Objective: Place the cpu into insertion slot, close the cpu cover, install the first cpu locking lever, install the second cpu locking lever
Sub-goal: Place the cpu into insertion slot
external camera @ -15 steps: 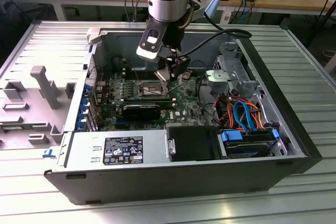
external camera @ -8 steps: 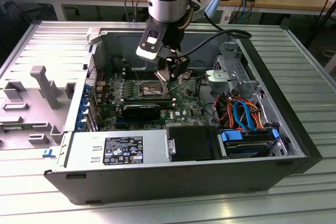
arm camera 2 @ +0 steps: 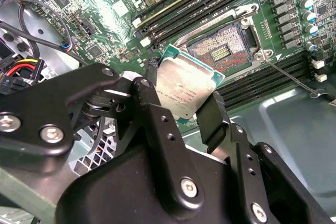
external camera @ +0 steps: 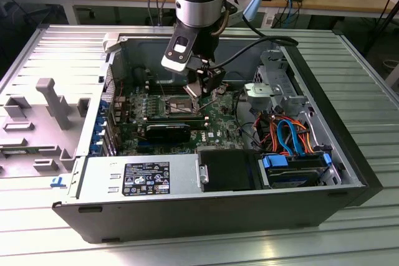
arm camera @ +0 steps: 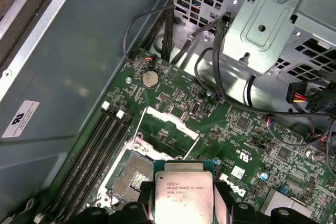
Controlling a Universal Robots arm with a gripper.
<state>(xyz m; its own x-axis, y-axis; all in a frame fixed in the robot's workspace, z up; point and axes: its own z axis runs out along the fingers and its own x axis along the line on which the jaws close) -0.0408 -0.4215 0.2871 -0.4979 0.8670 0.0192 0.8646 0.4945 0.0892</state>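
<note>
clamping the cpu (arm camera 2: pixel 184 88) tight between the fingers (arm camera 2: pixel 211 120)
hovering above the green board (arm camera 2: pixel 107 22), with the open insertion slot (arm camera 2: pixel 223 51) just past the fingers, cpu not yet seated

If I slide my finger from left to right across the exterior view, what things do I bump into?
Grey plastic bracket → blue clips → insertion slot → gripper holding the cpu → orange and blue cables.
</note>
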